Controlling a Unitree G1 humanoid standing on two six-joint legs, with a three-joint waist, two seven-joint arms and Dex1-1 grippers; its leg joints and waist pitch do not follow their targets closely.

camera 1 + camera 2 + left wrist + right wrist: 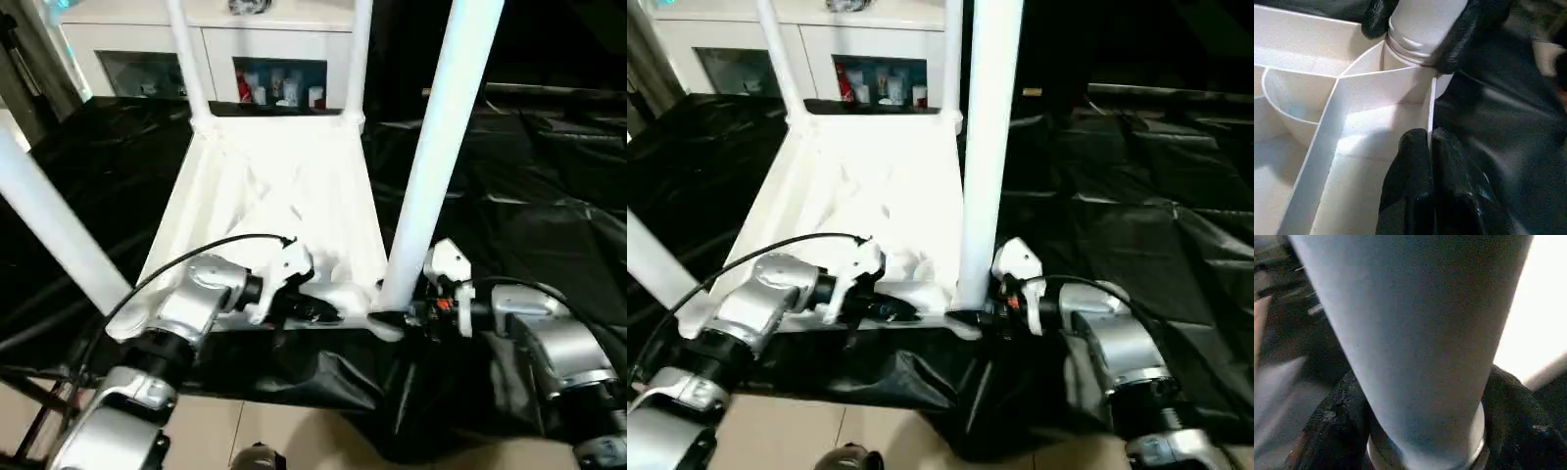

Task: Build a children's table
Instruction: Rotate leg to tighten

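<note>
Left eye view first: I see the tabletop (pixel 279 211) lying upside down in the middle of the frame on the black-draped table (pixel 549 206), ribs up, so the corner sockets face upward to receive the legs. Two far legs (pixel 186 59) rise at the upper edge, one near leg (pixel 54 230) leans at the left edge, and the near right leg (pixel 441 147) stands in its socket right of centre. My left tool (pixel 318 311) is low in the middle, at the tabletop's near edge; my right tool (pixel 397 318) is at the foot of that near right leg.

Right eye view gives the same scene; the near right leg appears more upright there, in the centre.

Left wrist view: the left tool's fingers (pixel 1415 191), at the lower centre, are pressed together with the thin near rim of the tabletop pinched between them. I judge this is to move and turn the table together with the right tool. At the upper edge, the right tool's black fingers stand on both sides of the leg base.

Right wrist view: the leg takes up the centre, and the right tool's fingers (pixel 1334 431) are spread around it at the lower corners, touching or almost touching. I judge it is gripping the seated leg to move and turn the table.
</note>
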